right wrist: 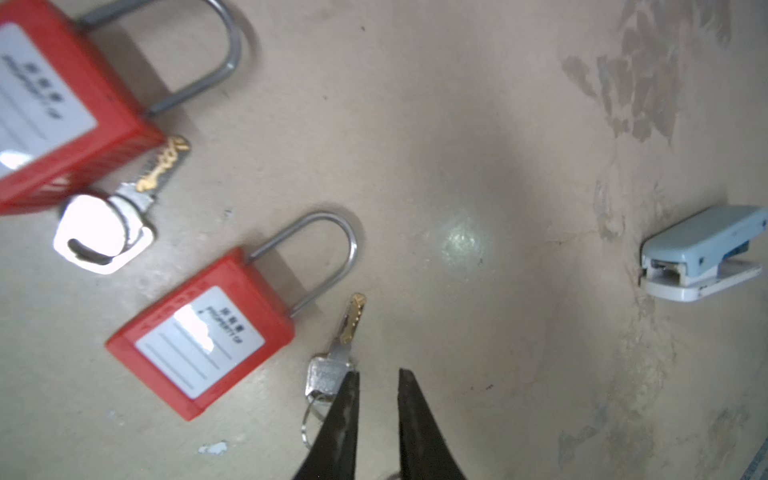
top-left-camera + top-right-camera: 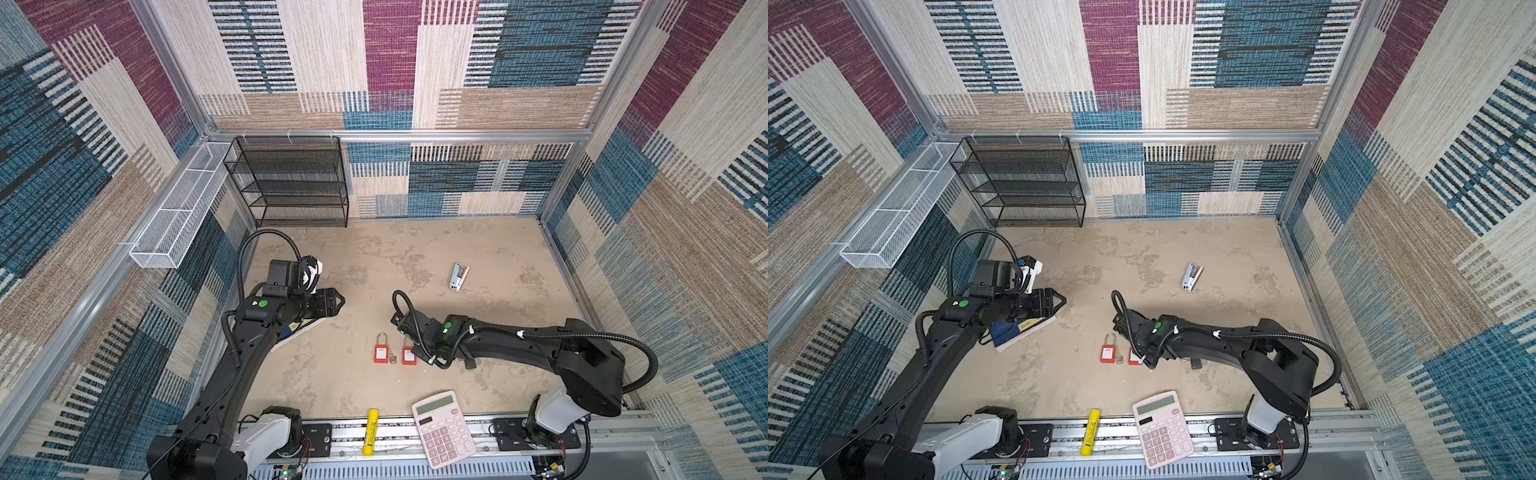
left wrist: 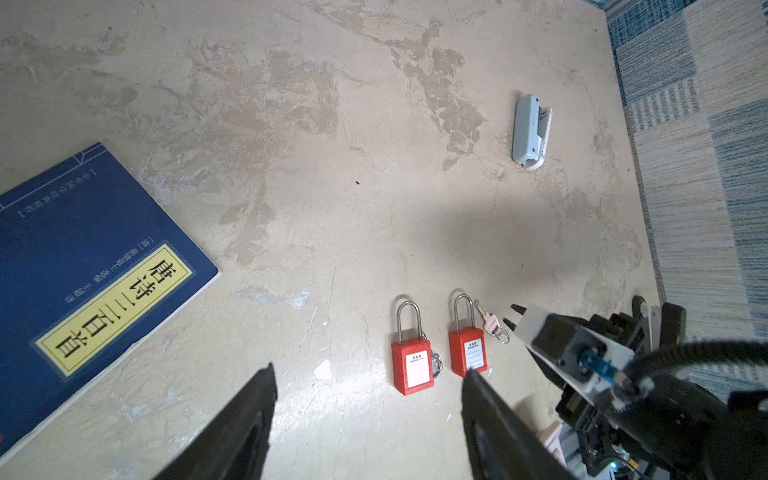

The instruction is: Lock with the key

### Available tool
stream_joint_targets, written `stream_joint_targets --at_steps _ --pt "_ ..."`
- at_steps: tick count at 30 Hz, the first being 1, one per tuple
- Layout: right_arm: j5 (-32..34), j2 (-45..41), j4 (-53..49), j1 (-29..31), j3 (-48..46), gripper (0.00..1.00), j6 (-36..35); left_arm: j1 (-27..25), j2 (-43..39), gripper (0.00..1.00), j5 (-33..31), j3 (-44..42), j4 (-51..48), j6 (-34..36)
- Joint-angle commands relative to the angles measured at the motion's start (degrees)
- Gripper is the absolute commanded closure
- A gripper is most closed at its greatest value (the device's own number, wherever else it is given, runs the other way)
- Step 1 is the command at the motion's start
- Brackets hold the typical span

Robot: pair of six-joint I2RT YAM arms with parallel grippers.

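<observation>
Two red padlocks lie side by side on the table, the left one (image 2: 381,351) and the right one (image 2: 409,354), steel shackles pointing to the back. A silver key (image 1: 332,370) on a ring lies just beside the right padlock (image 1: 199,349). Another key (image 1: 104,232) lies between the locks, against the left padlock (image 1: 62,112). My right gripper (image 1: 378,374) hovers low beside the first key's head. Its jaws stand a narrow gap apart with nothing between them. My left gripper (image 3: 369,369) is open wide and empty, off to the left of the locks (image 2: 338,299).
A blue book (image 3: 83,266) lies under my left arm. A pale blue stapler (image 2: 458,277) sits behind the locks on the right. A pink calculator (image 2: 442,428) and a yellow tube (image 2: 370,432) rest at the front rail. A black mesh shelf (image 2: 291,183) and a white basket (image 2: 178,212) stand at the back left.
</observation>
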Motion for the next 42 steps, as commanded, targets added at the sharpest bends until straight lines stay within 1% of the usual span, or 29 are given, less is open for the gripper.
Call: stream_joint_targets --at_steps 1,3,5,17,21,28,31,37,40,42 --pt "-1.2 2.5 -3.6 -1.7 1.2 0.81 4.4 -0.3 0.7 0.28 -0.4 0.6 -0.5 1.0" --pt "0.2 4.6 -5.1 -1.8 2.0 0.82 5.5 -0.5 0.7 0.28 -0.3 0.9 -0.5 0.9" --pt "0.1 5.4 -4.8 -1.8 1.7 0.82 5.7 -0.7 0.8 0.28 -0.3 1.0 -0.5 1.0" --pt "-7.3 5.8 -4.2 -1.8 1.3 0.81 4.0 -1.0 0.6 0.28 -0.9 1.2 -0.8 1.3" --pt "-7.8 5.6 -4.1 -1.7 1.4 0.8 3.5 -1.1 0.7 0.28 -0.8 0.9 -0.8 1.3" --pt "-10.9 4.4 -3.2 -1.7 0.8 0.79 2.2 -1.2 0.7 0.28 -0.9 0.8 -0.7 1.3" --pt "-10.8 4.2 -3.1 -1.8 0.9 0.79 2.2 -1.3 0.7 0.28 -1.0 0.8 -0.8 1.4" --pt "-4.6 2.8 -4.4 -2.9 1.8 0.79 4.8 -1.9 0.7 0.28 -1.0 1.3 -1.0 2.0" --pt "-0.2 0.4 -5.0 -4.5 2.0 0.78 6.6 -3.6 0.8 0.28 -1.0 1.8 -1.0 3.3" --pt "1.5 -1.6 -5.6 -5.8 2.0 0.76 7.9 -5.0 1.1 0.28 -1.4 2.1 -1.0 4.0"
